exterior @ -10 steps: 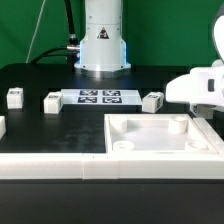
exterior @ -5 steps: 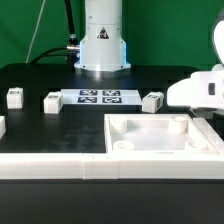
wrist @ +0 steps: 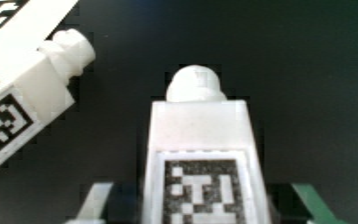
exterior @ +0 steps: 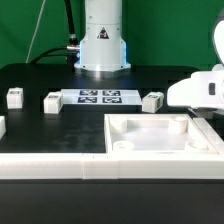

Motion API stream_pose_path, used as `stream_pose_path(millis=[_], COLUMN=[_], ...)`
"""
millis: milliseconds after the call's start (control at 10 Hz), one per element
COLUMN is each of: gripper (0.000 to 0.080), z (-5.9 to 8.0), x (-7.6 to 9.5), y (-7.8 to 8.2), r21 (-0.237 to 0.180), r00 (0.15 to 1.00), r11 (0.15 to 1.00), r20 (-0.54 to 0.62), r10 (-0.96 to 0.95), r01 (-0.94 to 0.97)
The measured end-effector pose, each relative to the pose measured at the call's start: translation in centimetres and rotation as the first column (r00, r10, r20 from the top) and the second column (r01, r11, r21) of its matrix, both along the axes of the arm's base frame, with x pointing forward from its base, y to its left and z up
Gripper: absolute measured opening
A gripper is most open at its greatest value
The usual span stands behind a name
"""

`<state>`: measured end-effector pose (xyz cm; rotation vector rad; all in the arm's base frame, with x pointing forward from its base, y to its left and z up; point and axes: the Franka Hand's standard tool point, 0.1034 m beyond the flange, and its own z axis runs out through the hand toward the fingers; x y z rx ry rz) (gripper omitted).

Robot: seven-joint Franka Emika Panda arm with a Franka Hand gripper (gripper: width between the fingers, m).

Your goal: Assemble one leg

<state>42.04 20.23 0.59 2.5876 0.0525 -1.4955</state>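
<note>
In the wrist view a leg [wrist: 201, 140], a white oblong block with a black-and-white tag and a round peg at its far end, lies between my gripper's [wrist: 206, 200] fingers [wrist: 105, 203]. The jaws stand on either side of it and have closed on it, so the gripper holds it. A second tagged white block [wrist: 30, 90] lies just beside it. In the exterior view the gripper [exterior: 203, 92] is low at the exterior view's right and hides that leg. Three more legs [exterior: 15, 97], [exterior: 52, 101], [exterior: 152, 101] sit on the black table.
The large white square panel [exterior: 150, 124] with raised rim and round corner holes lies in front. The marker board [exterior: 100, 97] lies in the middle, before the robot base [exterior: 102, 45]. A white bar [exterior: 60, 166] runs along the front edge.
The gripper shifted very slightly at the exterior view's right a second ago and has stayed still since. The parts on the table have not moved.
</note>
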Motion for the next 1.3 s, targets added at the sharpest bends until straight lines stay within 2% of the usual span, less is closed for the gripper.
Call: stream_pose_path(millis=[400,500,600,900,1000,1100,1200,1300], gripper=[0.0289,0.0289,0.029,0.029,0.029,0.029,0.029,0.029], z=[0.0,0.3,2.0,8.6,9.8,9.7,9.2,9.2], x=[0.0,0.2,0.9,1.7,1.9,1.6,2.4,3.4], y=[0.0,-0.2,-1.1,-2.6,-2.6,-2.6,-2.3,-1.8], r21=[0.0,0.021,0.052,0.05,0.054,0.054,0.065,0.088], r00=[1.0,1.0,1.0,1.0,0.998,0.998,0.994,0.972], r11=[1.0,1.0,0.998,0.999,0.998,0.998,0.998,0.996], r20=[0.0,-0.005,0.004,0.019,0.059,0.058,0.109,0.233], r10=[0.0,0.012,0.02,0.015,0.016,0.017,0.011,-0.002], r01=[0.0,-0.012,-0.02,-0.016,-0.019,-0.02,-0.018,-0.019])
